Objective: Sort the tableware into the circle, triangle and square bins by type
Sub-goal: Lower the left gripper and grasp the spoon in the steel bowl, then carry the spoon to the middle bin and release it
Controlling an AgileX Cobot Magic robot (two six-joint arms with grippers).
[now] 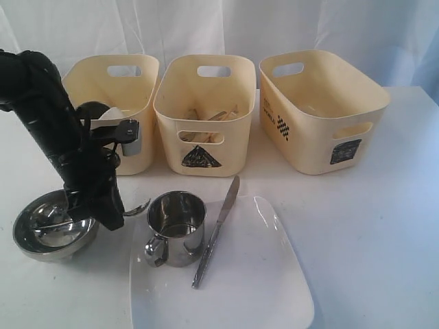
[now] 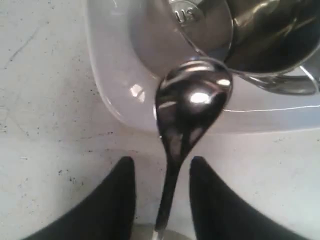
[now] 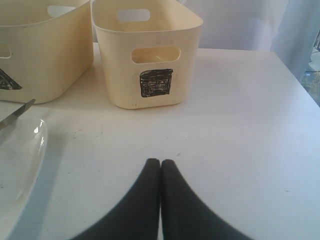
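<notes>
A steel spoon (image 2: pixel 192 107) lies with its bowl against the white square plate's (image 2: pixel 120 75) rim. Its thin handle runs between the two fingers of my left gripper (image 2: pixel 162 167). The jaws stand apart on either side of the handle with a gap on each side. From the exterior view the left gripper (image 1: pixel 113 219) is low beside the steel bowl (image 1: pixel 55 226). A steel mug (image 1: pixel 177 226) and a knife (image 1: pixel 216 233) rest on the plate (image 1: pixel 233 295). My right gripper (image 3: pixel 160 162) is shut and empty above bare table, facing the square bin (image 3: pixel 147 55).
Three cream bins stand in a row at the back. The left bin (image 1: pixel 113 89) is partly hidden by my arm. The triangle bin (image 1: pixel 206 130) holds wooden chopsticks (image 1: pixel 212 116). The square bin (image 1: pixel 322 110) is on the right.
</notes>
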